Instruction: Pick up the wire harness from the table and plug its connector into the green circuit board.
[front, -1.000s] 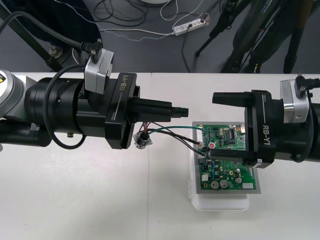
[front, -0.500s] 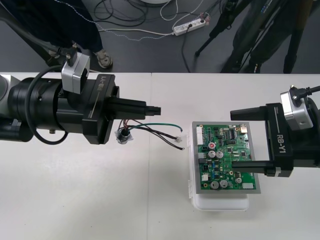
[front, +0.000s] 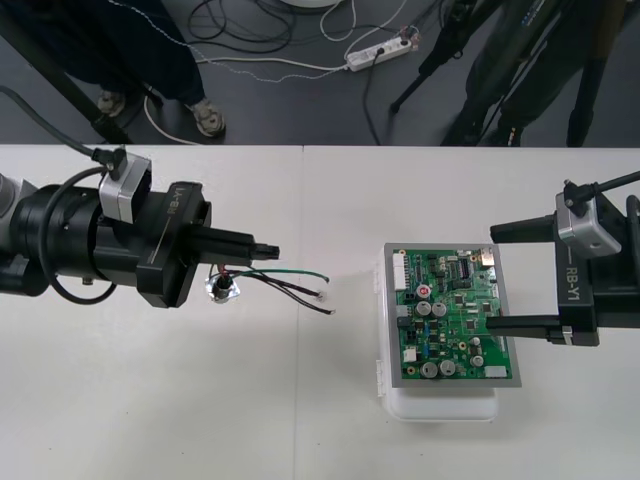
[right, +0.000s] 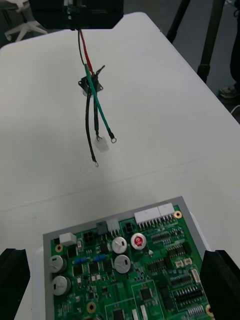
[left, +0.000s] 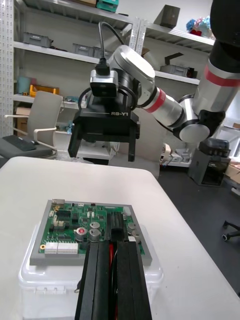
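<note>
My left gripper (front: 268, 244) is over the table's left half with its fingers shut on the wire harness (front: 268, 282). Its round metal socket (front: 222, 288) hangs just below the fingers, and the black and green wires trail right towards the board. In the right wrist view the harness (right: 91, 100) dangles from the left gripper (right: 75, 12), with a small pale plug (right: 101, 145) at the wire ends, apart from the board. The green circuit board (front: 450, 315) sits on its white base (front: 440, 405). My right gripper (front: 490, 278) stands open at the board's right edge.
A bare strip of table (front: 350, 300) separates the wire ends from the board. Beyond the far edge, cables, a power strip (front: 378, 52) and tripod legs (front: 470, 60) lie on the dark floor. In the left wrist view the right gripper (left: 105, 130) faces me beyond the board (left: 65, 230).
Both arms have drawn apart. The left gripper moved left with the harness, taking the wire ends off the board. The right gripper moved right, off the board's middle.
</note>
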